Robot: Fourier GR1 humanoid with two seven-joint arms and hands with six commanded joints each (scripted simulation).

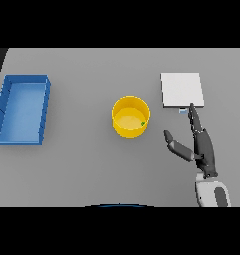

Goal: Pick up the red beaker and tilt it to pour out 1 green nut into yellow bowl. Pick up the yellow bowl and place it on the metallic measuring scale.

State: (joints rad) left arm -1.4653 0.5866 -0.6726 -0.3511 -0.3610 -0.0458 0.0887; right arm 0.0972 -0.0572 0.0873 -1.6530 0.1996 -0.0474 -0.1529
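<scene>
A plain grey table (91, 164) spreads out in front of me, lit evenly, with nothing hanging over it.

The yellow bowl (131, 116) sits upright near the middle of it, and I can make out one small green nut (143, 123) lying inside, close to the wall on my right. No red beaker shows anywhere in view, so I judge the pouring is behind me and the step in hand is lifting the bowl. The metallic measuring scale (181, 89), a flat pale square, lies beyond and to the right of the bowl, near it but not touching.

My right hand (201, 144) hovers to the right of the bowl, apart from it, fingers stretched straight toward the scale's near edge and thumb splayed out toward the bowl; it holds nothing. To do this well I should bring the hand in beside the bowl's right wall, close thumb and fingers on the rim or wall, lift level so the nut stays put (a tilt could roll it out), then set it down square on the plate.

Farther out, a blue tray (1, 112) rests by the table's left edge, well apart from everything else.

Counted: one bowl, one nut, one scale, one tray, one hand in view. My left hand does not show.
</scene>
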